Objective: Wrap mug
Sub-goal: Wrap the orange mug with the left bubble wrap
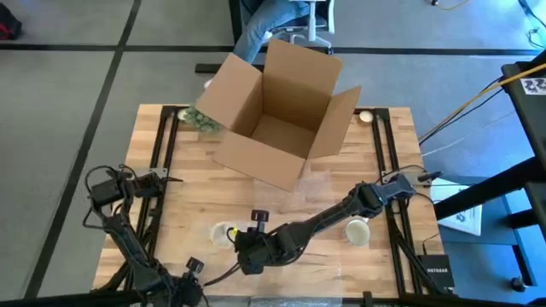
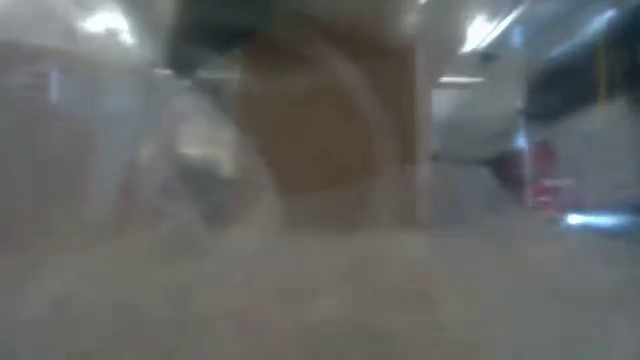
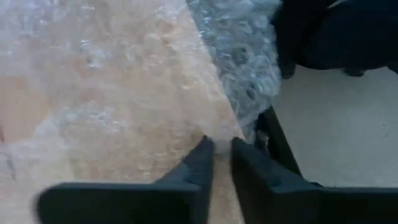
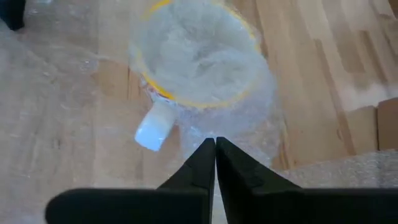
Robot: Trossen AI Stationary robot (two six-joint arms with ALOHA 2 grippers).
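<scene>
Right claw pinching bubble wrap beside mug.

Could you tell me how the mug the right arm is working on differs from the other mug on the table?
The yellow-rimmed mug sits near the table's front centre, by the right gripper; the plain mug stands toward the right side, beside that arm's forearm. In the right wrist view, the yellow-rimmed mug has bubble wrap over it; in the high view, the plain mug looks bare. Both are light-coloured and open upward.
</scene>
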